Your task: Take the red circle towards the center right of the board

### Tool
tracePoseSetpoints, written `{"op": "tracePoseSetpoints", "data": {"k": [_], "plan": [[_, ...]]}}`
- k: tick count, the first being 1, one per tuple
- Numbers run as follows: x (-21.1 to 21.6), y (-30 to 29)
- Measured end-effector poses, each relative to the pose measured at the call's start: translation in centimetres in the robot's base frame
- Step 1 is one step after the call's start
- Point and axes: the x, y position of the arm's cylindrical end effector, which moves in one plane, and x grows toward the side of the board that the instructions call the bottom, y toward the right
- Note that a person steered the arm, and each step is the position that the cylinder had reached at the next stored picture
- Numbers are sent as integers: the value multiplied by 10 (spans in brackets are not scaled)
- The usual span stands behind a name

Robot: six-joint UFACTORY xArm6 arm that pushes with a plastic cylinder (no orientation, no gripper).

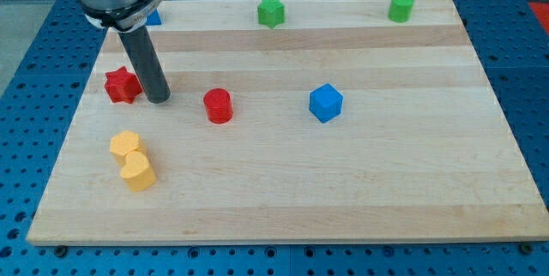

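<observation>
Wooden desk (283, 199), pale planks, sits on a blue perforated base (26, 96)

My tip (158, 100) is down on the desk near the left edge, roughly midway between the top-left and bottom-left corners. No pincer on this arm: only a straight dark rod, holding nothing

Red circle (218, 105): a short upright cylinder, to the view's right of my tip, apart from it with bare wood between. It lies in the left half of the desk, well apart from the right edge

Red star (123, 86): just beside the rod on its left, close to the left edge; contact cannot be made out

Blue cube (326, 102): near the middle of the desk, right of the red circle, well apart from it

Two yellow blocks toward the bottom-left corner: upper yellow block (126, 145) and lower yellow block (138, 172), touching, shapes rounded and hard to name

Green star (271, 11): by the top edge, near its middle

Green cylinder (401, 7): by the top edge, toward the top-right corner

Small blue block (154, 18): near the top-left corner, mostly hidden behind the arm's grey housing, shape unclear
</observation>
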Motion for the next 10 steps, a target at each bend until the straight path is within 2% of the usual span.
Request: {"op": "tracePoseSetpoints", "data": {"k": [2,4,6,8,10], "plan": [[21,15],[35,90],[48,111],[11,213],[60,150]]}}
